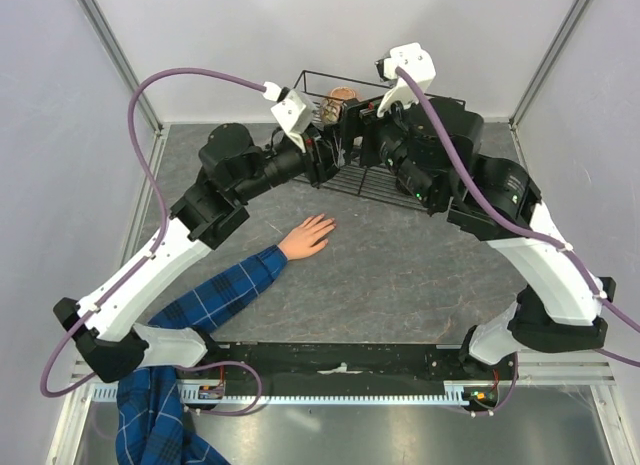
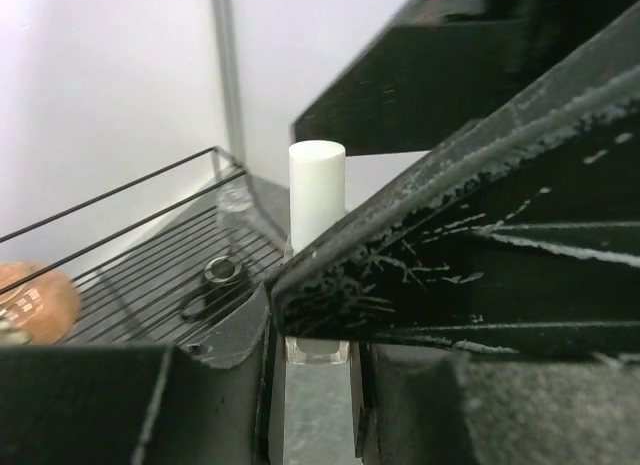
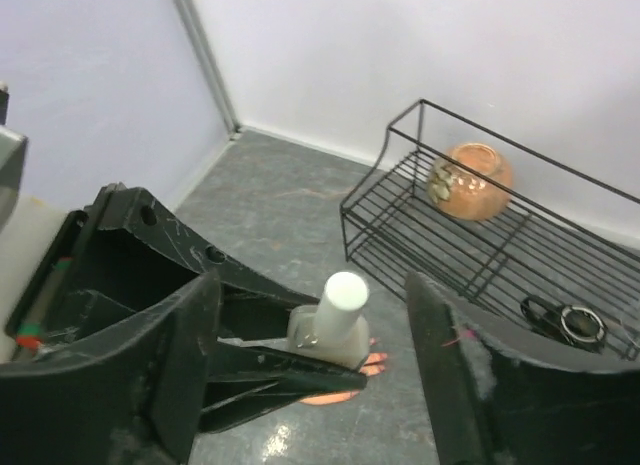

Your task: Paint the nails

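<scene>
A light skin-coloured hand (image 1: 308,235) with a blue plaid sleeve (image 1: 215,295) lies palm down mid-table. Its tiny pale nails (image 1: 329,223) point to the far right. A few fingertips (image 3: 373,363) peek out under the bottle in the right wrist view. My left gripper (image 1: 333,151) is shut on the base of a small clear bottle (image 3: 330,330) with a white cap (image 2: 317,190) and holds it upright above the table, past the hand. My right gripper (image 3: 310,290) is open, with one jaw on each side of the cap and neither touching it. It also shows in the top view (image 1: 353,135).
A black wire rack (image 1: 400,185) stands at the back behind both grippers. It holds an orange-brown ball (image 3: 470,168) and a small black ring-shaped item (image 3: 565,320). Pale enclosure walls close the sides and back. More plaid cloth (image 1: 150,415) hangs over the near left edge.
</scene>
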`<state>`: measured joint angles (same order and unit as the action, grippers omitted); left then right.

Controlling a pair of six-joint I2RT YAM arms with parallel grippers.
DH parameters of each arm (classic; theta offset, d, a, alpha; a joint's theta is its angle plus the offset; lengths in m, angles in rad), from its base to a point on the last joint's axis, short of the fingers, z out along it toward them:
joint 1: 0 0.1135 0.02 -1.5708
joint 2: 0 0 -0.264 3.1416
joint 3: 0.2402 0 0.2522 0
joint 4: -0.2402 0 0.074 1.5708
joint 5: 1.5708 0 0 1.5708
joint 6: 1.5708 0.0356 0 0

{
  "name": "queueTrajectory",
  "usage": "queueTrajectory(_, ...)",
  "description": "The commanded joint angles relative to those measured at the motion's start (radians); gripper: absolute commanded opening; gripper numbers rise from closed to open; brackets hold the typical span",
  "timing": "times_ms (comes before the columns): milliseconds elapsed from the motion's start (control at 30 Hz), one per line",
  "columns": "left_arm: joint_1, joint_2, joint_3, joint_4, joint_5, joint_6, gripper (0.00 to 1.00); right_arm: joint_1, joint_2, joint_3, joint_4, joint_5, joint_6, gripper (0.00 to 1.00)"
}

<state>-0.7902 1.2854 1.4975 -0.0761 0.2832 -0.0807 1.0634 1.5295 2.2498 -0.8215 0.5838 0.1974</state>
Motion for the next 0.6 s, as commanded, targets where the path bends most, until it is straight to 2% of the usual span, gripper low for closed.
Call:
queueTrajectory(0, 0.035, -0.073, -0.013, 0.096, 0.172, -0.147, 0.02, -0.042, -0.028, -0.045, 0.022, -0.258, -0.007, 0.83)
queueTrajectory(133, 0.170, -0.081, -0.043, 0.180, 0.399, -0.335, 0.02, -0.184, -0.107, -0.145, 0.106, -0.578, 0.023, 0.91)
queueTrajectory(167, 0.192, -0.078, -0.060, 0.235, 0.481, -0.376, 0.02, -0.254, -0.123, -0.172, 0.134, -0.758, 0.036, 0.96)
queueTrajectory(200, 0.209, -0.074, -0.069, 0.268, 0.517, -0.448, 0.02, -0.287, -0.143, -0.206, 0.156, -0.862, 0.051, 0.98)
queueTrajectory(267, 0.244, -0.069, -0.089, 0.312, 0.582, -0.510, 0.02, -0.356, -0.135, -0.202, 0.203, -1.084, 0.117, 0.98)
queueTrajectory(367, 0.266, -0.040, -0.085, 0.389, 0.654, -0.609, 0.02, -0.381, -0.123, -0.213, 0.277, -1.205, 0.191, 0.98)
queueTrajectory(433, 0.272, -0.021, -0.085, 0.446, 0.686, -0.680, 0.02, -0.401, -0.126, -0.223, 0.315, -1.217, 0.206, 0.97)
queueTrajectory(533, 0.276, -0.008, -0.083, 0.492, 0.702, -0.740, 0.02, -0.436, -0.117, -0.228, 0.340, -1.260, 0.230, 0.87)
queueTrajectory(567, 0.278, -0.009, -0.082, 0.496, 0.702, -0.746, 0.02, -0.439, -0.112, -0.236, 0.352, -1.272, 0.243, 0.81)
